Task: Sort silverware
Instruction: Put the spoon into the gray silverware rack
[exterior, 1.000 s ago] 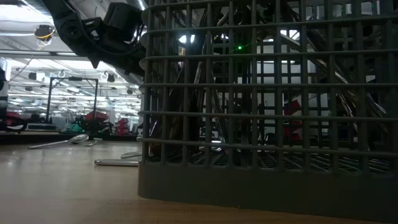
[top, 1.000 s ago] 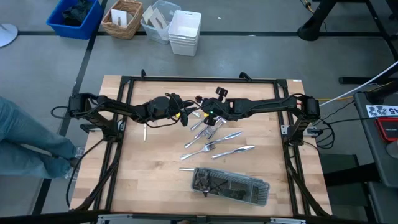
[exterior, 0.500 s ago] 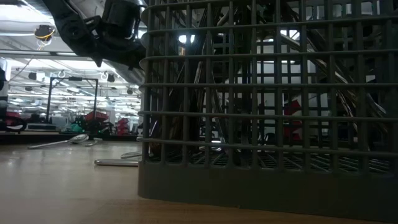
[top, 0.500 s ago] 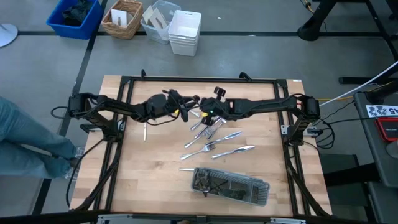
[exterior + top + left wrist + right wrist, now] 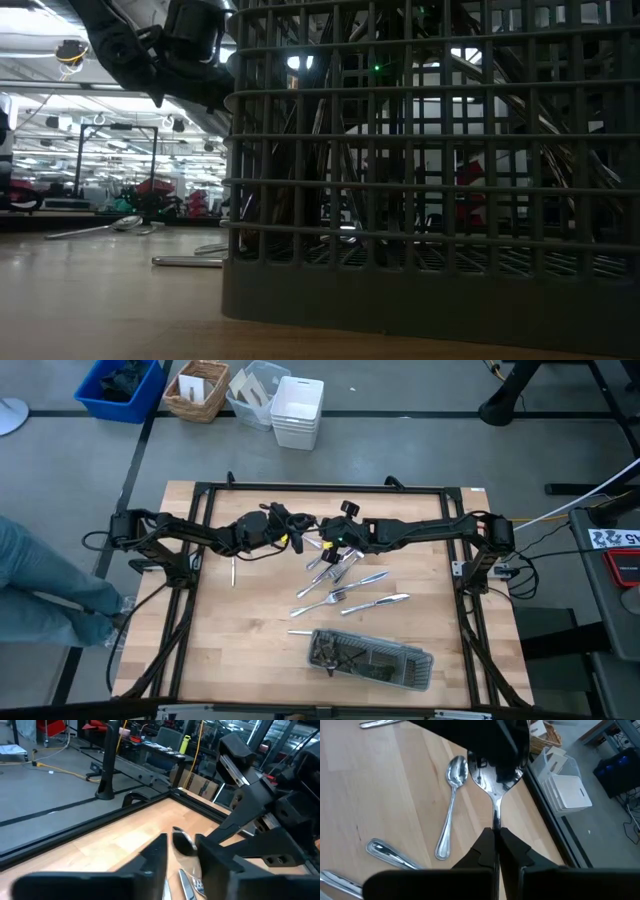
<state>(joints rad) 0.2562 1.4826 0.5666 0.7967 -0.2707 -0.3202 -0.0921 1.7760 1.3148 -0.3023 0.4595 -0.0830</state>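
Spoon point(image 5: 494, 784) hangs above the desk point(image 5: 240, 630), handle clamped in the right gripper point(image 5: 496, 836), long axis running toward the left gripper point(image 5: 181, 851), whose half-open jaws flank its bowl. Both grippers meet mid-desk.

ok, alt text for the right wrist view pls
The right gripper is shut on the handle of a spoon, holding it up above the wooden table, where the left gripper, a dark shape, meets the spoon's bowl. A second spoon lies on the table beside it, with more silverware nearby and white bins on the floor beyond the table edge.
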